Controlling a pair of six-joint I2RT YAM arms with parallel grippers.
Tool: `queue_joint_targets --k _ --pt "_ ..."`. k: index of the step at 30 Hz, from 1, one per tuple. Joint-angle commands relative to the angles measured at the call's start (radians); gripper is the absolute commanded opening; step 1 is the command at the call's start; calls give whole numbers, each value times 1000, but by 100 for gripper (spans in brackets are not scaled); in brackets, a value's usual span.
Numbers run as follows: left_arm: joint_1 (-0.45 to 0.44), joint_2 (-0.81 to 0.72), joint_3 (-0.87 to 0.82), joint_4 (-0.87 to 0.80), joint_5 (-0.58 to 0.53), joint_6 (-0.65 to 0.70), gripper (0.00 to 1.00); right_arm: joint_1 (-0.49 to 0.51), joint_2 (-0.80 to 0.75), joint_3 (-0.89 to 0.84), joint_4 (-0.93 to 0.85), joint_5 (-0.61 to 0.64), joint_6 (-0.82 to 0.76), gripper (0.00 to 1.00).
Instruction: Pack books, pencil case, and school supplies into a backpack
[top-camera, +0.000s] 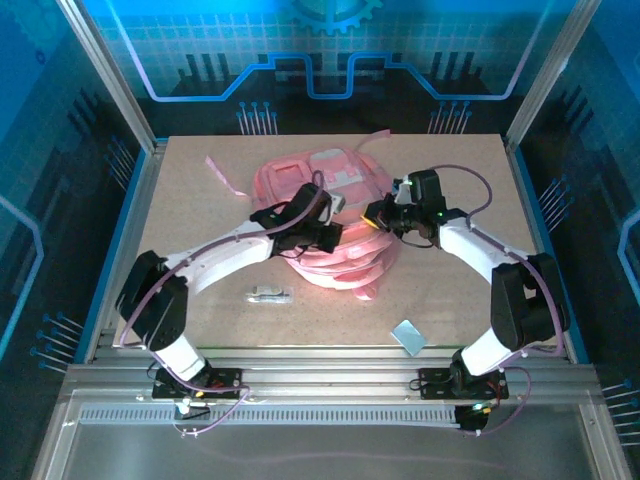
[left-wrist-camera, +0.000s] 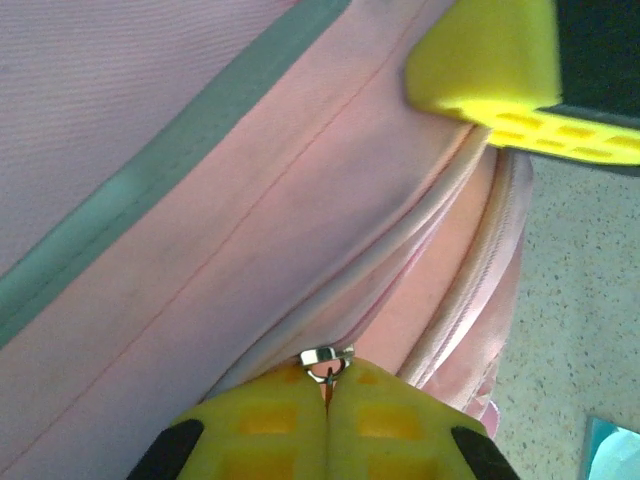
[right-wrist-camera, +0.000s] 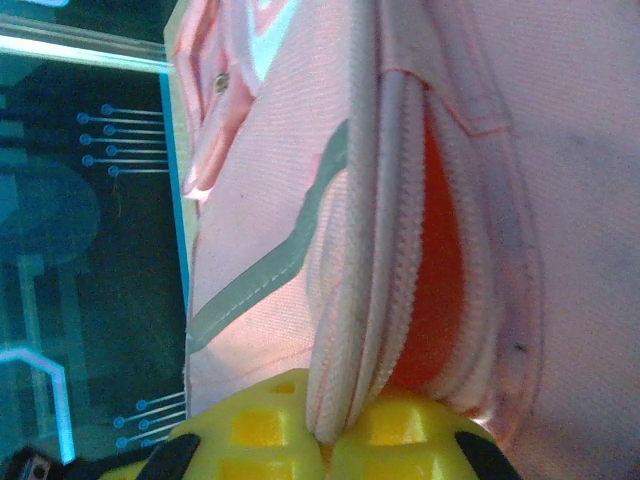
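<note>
left arm (top-camera: 225, 250) and right arm (top-camera: 478, 250) reach inward toward each other, both jaws pinched together.

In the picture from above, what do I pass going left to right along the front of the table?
Left arm's base → white-silver stick → pale blue rectangle → right arm's base.

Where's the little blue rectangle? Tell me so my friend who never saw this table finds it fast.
Start at the big pink backpack in the middle of the table. Come toward the near edge, on the right: the little pale blue rectangle lies flat there by itself. The other loose thing up front, a whitish stick, is long, thin and on the left.
</note>
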Motion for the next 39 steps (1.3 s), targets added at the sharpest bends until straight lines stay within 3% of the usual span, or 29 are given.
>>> queue_joint_targets --k 1,4,11,12,14,15,16,18,24,32,39 --pt "121 -72 -75 -221 -108 19 0 -63 -9 55 -59 150 -119 0" --pt "137 -87 -85 -229 -79 18 0 -65 7 90 -89 159 -147 0" --pt "133 -58 -45 -182 146 -9 0 -68 53 173 -137 151 -170 0" --pt "131 -53 -42 -165 170 -20 0 -67 53 174 -139 142 -166 10" --pt "123 -47 -39 -115 208 -49 0 -66 42 168 -141 116 -146 45" --pt "118 -44 -39 -94 213 -60 0 -65 30 160 -139 104 -136 57" --pt "111 -39 -36 -75 216 -72 0 -63 10 148 -139 94 -126 66" --pt "99 -18 -17 -54 224 -87 0 -54 -36 125 -146 79 -108 74" --pt "47 48 50 -41 245 -79 0 24 -119 51 -122 64 -12 76" --pt "-14 24 35 11 255 -104 0 102 -134 -75 0 130 163 71" --pt "-54 28 42 68 273 -123 0 152 -100 -120 64 166 212 68"
